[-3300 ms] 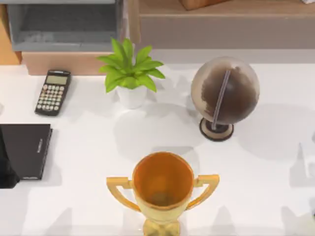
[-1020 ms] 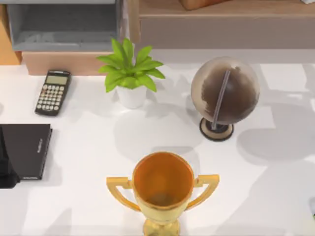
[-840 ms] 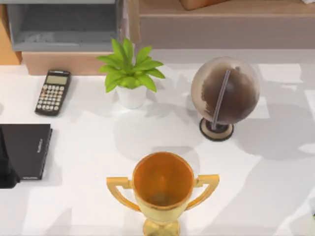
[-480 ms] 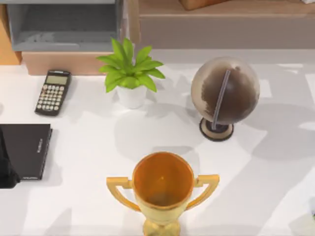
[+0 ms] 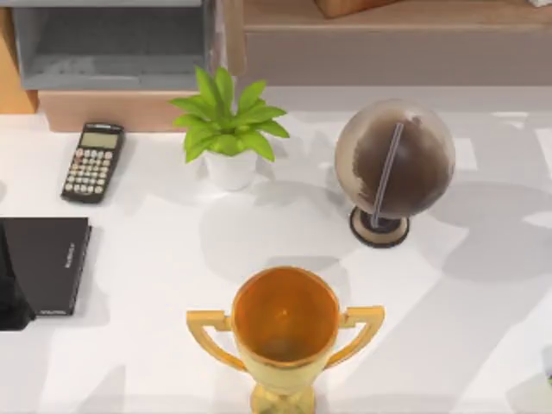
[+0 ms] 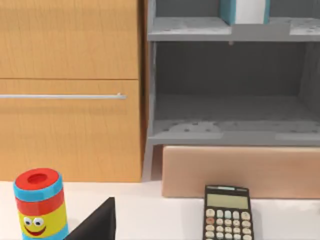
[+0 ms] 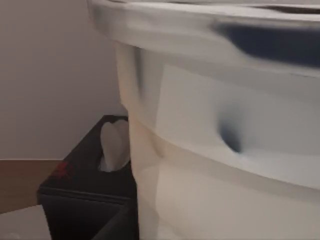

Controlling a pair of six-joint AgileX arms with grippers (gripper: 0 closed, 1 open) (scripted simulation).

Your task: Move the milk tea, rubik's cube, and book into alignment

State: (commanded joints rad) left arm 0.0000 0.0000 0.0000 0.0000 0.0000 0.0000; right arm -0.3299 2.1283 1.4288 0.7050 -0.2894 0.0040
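White milk tea (image 7: 225,150) looms at right wrist camera. Shadows right of globe (image 5: 394,168) have shifted, so right arm's likely closing for pickup; grip can't tell. Left gripper (image 5: 10,297) parked far left of globe, likewise.

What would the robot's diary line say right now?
right arm: close to milk tea cup | book: on white table | left arm: parked, table's left edge by black notebook
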